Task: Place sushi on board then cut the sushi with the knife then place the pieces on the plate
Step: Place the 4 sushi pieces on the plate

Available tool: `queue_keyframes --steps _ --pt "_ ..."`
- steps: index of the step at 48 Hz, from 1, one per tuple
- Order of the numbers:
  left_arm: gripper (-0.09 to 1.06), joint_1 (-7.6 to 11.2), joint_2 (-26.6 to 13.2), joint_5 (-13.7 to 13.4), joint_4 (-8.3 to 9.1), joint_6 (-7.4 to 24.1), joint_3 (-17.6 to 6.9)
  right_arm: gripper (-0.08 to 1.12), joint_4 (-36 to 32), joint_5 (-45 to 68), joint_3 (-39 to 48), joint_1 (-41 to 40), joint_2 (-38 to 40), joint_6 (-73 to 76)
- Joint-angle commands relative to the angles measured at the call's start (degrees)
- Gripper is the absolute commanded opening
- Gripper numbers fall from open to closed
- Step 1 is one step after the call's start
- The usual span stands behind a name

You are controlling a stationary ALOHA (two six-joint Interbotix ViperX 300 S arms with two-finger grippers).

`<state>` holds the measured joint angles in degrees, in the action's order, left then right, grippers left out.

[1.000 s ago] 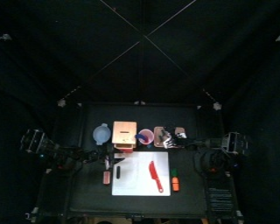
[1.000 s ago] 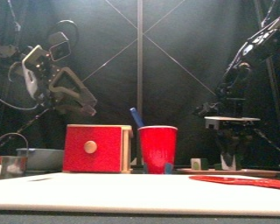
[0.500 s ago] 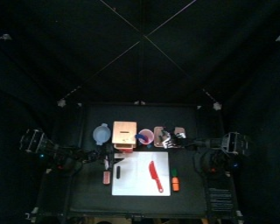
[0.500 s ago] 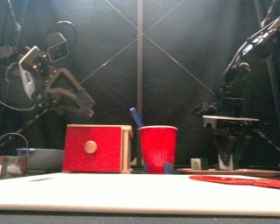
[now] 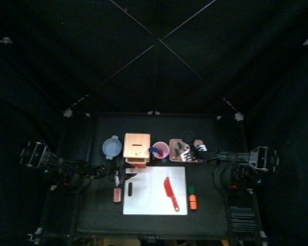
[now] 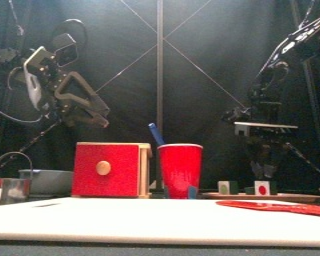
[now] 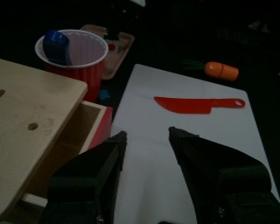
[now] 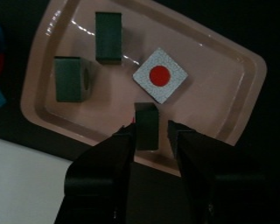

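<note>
Your right gripper (image 8: 150,129) hangs over the pink tray (image 8: 219,83). Its jaws are open a little, with one dark green sushi block (image 8: 146,114) standing below the tips. A thin strip of pink shows beside the block, so it does not look pinched. The jaws do not hide the block's lower end.

Three more blocks (image 8: 108,36) (image 8: 70,77) lie on the tray. There is a red dot on a white square piece (image 8: 160,75).

Your left gripper (image 7: 146,136) is open and holds nothing. It hangs over the white board (image 7: 224,122), where the red knife (image 7: 195,104) lies. The red cup (image 7: 74,57) hides most of the blue knife (image 7: 57,40).
</note>
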<state>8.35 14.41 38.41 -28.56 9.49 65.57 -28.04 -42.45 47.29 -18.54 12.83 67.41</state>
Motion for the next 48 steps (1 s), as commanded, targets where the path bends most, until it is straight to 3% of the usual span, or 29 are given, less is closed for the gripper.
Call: queue_keyframes --steps 1,19,48 --pt "0.82 0.09 0.4 0.2 0.00 0.0 -1.7 0.74 -0.4 0.6 -1.9 0.4 5.2 -0.1" --pt "0.82 0.09 0.1 0.2 -0.70 -0.1 -1.8 0.74 -7.3 21.4 -3.0 7.8 7.4 -0.2" --pt "0.82 0.70 -1.5 -0.1 -4.39 -0.4 -0.6 0.74 -8.4 30.9 -2.9 9.3 5.1 -0.2"
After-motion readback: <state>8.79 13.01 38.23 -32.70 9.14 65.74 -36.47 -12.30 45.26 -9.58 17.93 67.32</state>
